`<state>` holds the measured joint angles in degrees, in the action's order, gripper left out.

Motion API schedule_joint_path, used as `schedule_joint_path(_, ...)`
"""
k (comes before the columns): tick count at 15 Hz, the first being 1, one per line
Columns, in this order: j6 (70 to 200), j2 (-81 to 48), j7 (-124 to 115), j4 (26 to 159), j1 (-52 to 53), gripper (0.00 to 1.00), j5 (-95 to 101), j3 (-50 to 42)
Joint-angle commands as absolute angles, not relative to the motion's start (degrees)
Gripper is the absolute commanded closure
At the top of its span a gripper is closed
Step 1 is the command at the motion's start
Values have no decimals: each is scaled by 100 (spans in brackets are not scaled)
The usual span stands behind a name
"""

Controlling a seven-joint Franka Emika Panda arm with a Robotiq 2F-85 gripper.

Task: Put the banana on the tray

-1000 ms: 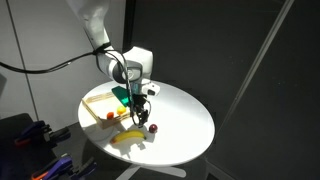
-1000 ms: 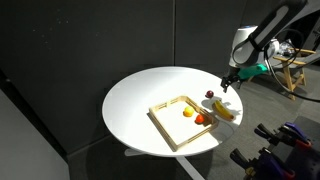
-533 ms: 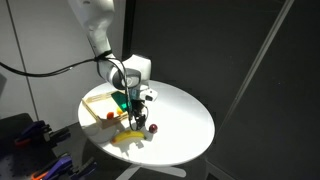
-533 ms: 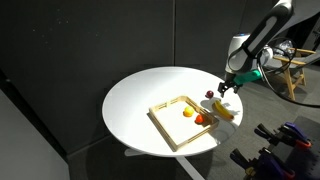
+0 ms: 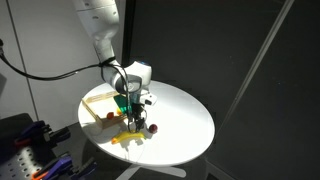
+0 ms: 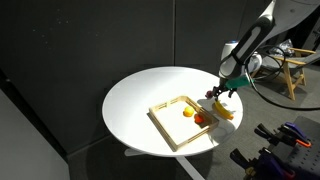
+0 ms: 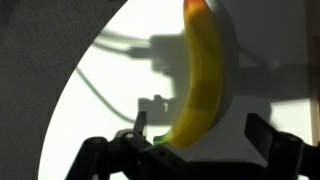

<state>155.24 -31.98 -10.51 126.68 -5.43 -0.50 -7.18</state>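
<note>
The round table [image 5: 187, 118] is the largest item: a white, smooth, matte top that takes up the middle of both exterior views, with hard shadows thrown across it. The arm [image 5: 98, 27], in white glossy casing, reaches down over the side of the table where the task's things are gathered. The tray [image 6: 161, 126] is square and shallow, with a light wooden rim and a pale base, and lies flat near the table edge. The banana [image 6: 224, 110] is not in it. It lies on the bare table top just beside the tray's rim, between tray and table edge. In the wrist view the banana [image 7: 200, 80] is a smooth, waxy yellow curve with a greenish end toward the camera. The gripper [image 7: 196, 125] hangs directly above the banana with its two dark fingers [image 7: 262, 133] spread apart, one on each side of the fruit and gripping nothing. The relation that matters: the banana's long axis runs across the line joining the fingers, so we judge that a straight descent would let them close on its narrow width. The fingers do not yet touch the table. A dark red fruit [image 6: 209, 95], small and round, sits near the banana on the table. Inside the tray lie a yellow piece [image 6: 187, 113] and a red piece [image 6: 200, 119], both small and rounded.
</note>
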Motion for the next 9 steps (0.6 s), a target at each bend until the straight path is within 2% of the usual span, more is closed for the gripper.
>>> schedule_joint_path(1,15420,-3505,-1178,12319,-440,0,-159,-787)
schedule_joint_path(9,15409,-3963,-1225,12001,-363,0,-116,-858)
